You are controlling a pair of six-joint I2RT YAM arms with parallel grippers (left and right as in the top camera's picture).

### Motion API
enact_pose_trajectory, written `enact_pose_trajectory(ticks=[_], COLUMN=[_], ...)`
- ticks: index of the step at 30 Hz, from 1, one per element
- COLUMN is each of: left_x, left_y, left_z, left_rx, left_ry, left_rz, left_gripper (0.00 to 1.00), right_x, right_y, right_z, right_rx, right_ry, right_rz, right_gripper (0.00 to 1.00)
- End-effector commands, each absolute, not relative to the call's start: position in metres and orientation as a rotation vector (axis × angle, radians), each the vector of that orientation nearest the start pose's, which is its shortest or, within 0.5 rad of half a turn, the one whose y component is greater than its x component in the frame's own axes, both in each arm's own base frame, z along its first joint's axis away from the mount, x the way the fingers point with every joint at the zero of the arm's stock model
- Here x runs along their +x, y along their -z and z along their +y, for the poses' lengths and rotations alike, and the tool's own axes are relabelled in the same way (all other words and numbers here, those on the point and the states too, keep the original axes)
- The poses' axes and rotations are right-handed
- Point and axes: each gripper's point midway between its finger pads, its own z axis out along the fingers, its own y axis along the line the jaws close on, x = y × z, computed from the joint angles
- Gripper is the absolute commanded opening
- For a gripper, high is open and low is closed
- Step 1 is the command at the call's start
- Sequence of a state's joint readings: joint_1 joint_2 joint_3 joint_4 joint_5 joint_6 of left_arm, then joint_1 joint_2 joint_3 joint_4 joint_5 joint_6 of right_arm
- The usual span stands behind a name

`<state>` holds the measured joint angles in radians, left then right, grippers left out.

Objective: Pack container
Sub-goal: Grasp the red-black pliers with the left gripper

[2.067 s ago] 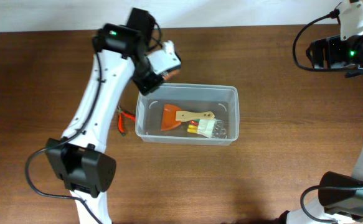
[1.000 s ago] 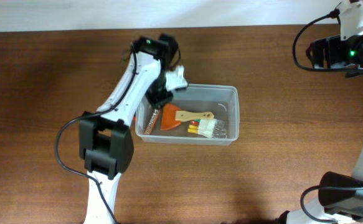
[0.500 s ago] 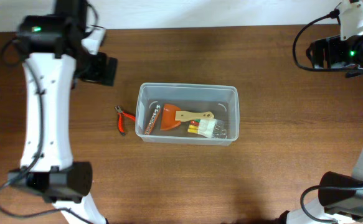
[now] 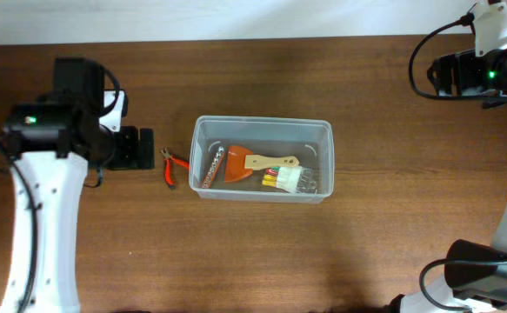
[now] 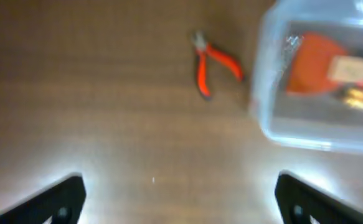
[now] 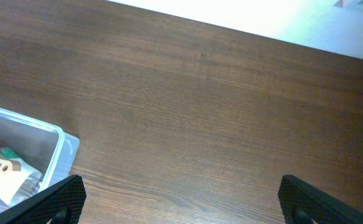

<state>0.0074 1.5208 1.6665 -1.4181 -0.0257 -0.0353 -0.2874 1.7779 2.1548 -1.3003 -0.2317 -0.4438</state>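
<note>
- Far left: left gripper (image 4: 138, 149) spread wide, empty, near red-handled pliers (image 4: 170, 166) on the wooden table (image 4: 262, 252).
- Centre: container (image 4: 263, 124) holding an orange scraper (image 4: 236, 165) and white-wrapped bundle (image 4: 270, 162), seen whole only from overhead.
- Far right: right gripper (image 6: 181, 199) parted, empty; only the container's corner visible from its wrist.

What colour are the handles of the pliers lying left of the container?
The pliers have red-orange handles; clearest in the left wrist view.

Left wrist view blurred all over — container (image 5: 306, 137) cut off at top and right edges
</note>
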Motion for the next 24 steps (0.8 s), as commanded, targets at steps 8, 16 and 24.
enact_pose_trajectory(ticks=[8,16,24], left_x=[0.358,0.367,0.371], left_y=[-0.099,-0.044,-0.022], left_z=[0.03,0.023,0.011], left_rx=[-0.237,-0.295,-0.333], left_ry=[-0.02,0.04,0.06], left_rz=[2.959,3.058,3.086], left_gripper=[0.99,0.99,0.99], right_x=[0.421,0.421,0.421], right_y=[-0.323,-0.322,-0.32], right_z=[-0.08,-0.08,-0.08], right_rx=[-0.284,-0.283,-0.283], right_ry=[-0.002,-0.003,-0.006], right_rz=[2.444,2.445,2.451], right_gripper=[0.99,0.99,0.99])
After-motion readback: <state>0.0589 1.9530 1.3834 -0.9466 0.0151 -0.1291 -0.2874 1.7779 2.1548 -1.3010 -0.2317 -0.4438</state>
